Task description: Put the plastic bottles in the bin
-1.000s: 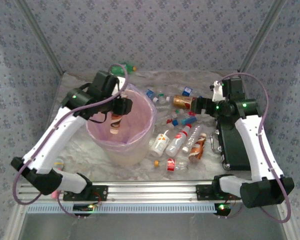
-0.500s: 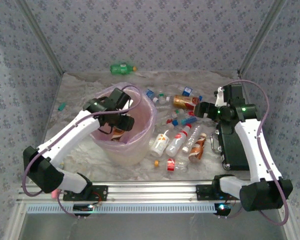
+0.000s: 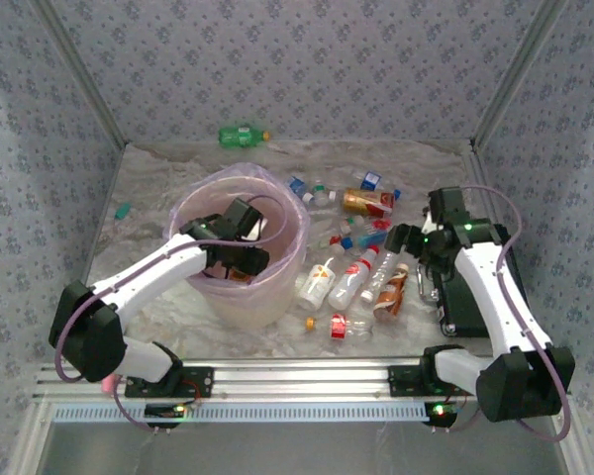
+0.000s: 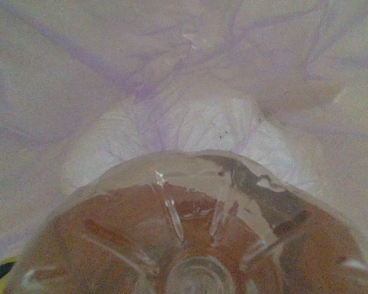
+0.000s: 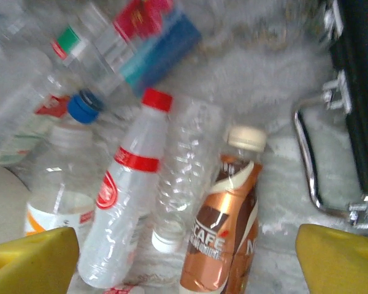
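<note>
Plastic bottles [image 3: 356, 262] are lying in a loose heap on the desk [image 3: 426, 163], at 3 o'clock from the bin [image 3: 252, 309] and just beside it. One green bottle [image 3: 240, 134] is lying alone at 12 o'clock from the bin, against the far wall and well apart from the heap.

The left fingers [image 3: 240, 265] are hanging inside the bin, clenched on an amber bottle [image 4: 190, 245]. In the left wrist view its ribbed base is showing across the lower half, with the pink-purple bag [image 4: 172, 73] crumpled behind it. I cannot tell whether the bottle is touching the bag.

The right fingers [image 3: 399, 237] are hovering over the 3 o'clock edge of the heap, released and spread wide. In the right wrist view their yellow tips [image 5: 30, 257] are sitting at 7 and 5 o'clock, clamping nothing. Between and beyond them three bottles are lying side by side. They are a red-capped bottle [image 5: 126, 208], a crumpled clear bottle [image 5: 184, 171] and a coffee bottle [image 5: 224, 245] with a cream cap. An orange-labelled bottle [image 5: 52, 205] is lying at 9 o'clock from these, and a blue-capped bottle [image 5: 83, 107] at 10 o'clock.

A black case [image 3: 470, 287] is sitting at 3 o'clock from the heap, its metal handle [image 5: 306, 159] facing the bottles. A small teal object [image 3: 124, 210] is lying at 9 o'clock from the bin.
</note>
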### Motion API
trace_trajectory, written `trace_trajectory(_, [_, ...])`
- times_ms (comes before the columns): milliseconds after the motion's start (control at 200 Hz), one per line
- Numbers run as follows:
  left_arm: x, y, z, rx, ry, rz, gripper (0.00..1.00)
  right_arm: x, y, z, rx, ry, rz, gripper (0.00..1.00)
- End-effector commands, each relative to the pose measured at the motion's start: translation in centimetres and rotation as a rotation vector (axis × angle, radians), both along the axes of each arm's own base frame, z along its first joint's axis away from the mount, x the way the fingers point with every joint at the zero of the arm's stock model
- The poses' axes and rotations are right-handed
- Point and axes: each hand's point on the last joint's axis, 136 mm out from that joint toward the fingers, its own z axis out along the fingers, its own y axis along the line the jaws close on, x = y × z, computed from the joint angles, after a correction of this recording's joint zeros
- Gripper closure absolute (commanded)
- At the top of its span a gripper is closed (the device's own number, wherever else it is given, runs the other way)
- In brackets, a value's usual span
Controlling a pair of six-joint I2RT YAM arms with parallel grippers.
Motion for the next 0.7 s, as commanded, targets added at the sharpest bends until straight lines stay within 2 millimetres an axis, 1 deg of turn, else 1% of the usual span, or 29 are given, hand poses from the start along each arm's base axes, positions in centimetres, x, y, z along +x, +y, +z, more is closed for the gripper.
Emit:
trace_trajectory(0, [0.8,-1.1,-0.6,-0.028,-0.042,-0.033,0.53,-2.5,0.1,-2.2,-0.036,0.097,-0.033,0.1])
trace_trajectory(115, [0.7,-1.0,-2.0,-0.01,-0.037,-0.046,0.47,-3.6,0.9,-4.9,-0.006,0.163,-0.031,0.12])
trace_trajectory(170, [0.8,-1.0,-2.3,-0.008,-0.031,-0.047,0.44,-3.9,1.5,-6.1,0.005,0.189,-0.024,0.14])
trace_trajectory(270, [0.8,-1.2,-2.3,-0.013,-0.028,-0.05,0.32,-4.3,2.2,-7.5,0.01,0.221,-0.013,0.16])
trace_trajectory(355, [0.8,-1.2,-2.0,-0.015,-0.036,-0.053,0.23,-4.9,2.3,-8.5,-0.009,0.246,-0.009,0.16])
trace_trajectory(450, [0.9,-1.0,-1.2,-0.015,-0.051,-0.049,0.1,-5.5,2.3,-9.5,-0.013,0.269,-0.014,0.16])
trace_trajectory(495, [0.9,-0.9,-0.7,-0.012,-0.058,-0.046,0.06,-5.8,2.4,-9.9,-0.01,0.276,-0.011,0.16])
trace_trajectory(620, [1.0,-0.4,1.5,-0.006,-0.089,-0.035,0.03,-6.3,2.1,-11.5,-0.023,0.31,-0.033,0.17])
trace_trajectory(645, [1.2,-0.4,2.3,-0.011,-0.108,-0.03,0.02,-6.4,2.1,-11.8,-0.028,0.319,-0.032,0.17])
trace_trajectory(695, [0.9,0.2,3.5,0.003,-0.115,-0.021,0.02,-6.5,2.0,-12.3,-0.038,0.328,-0.028,0.18])
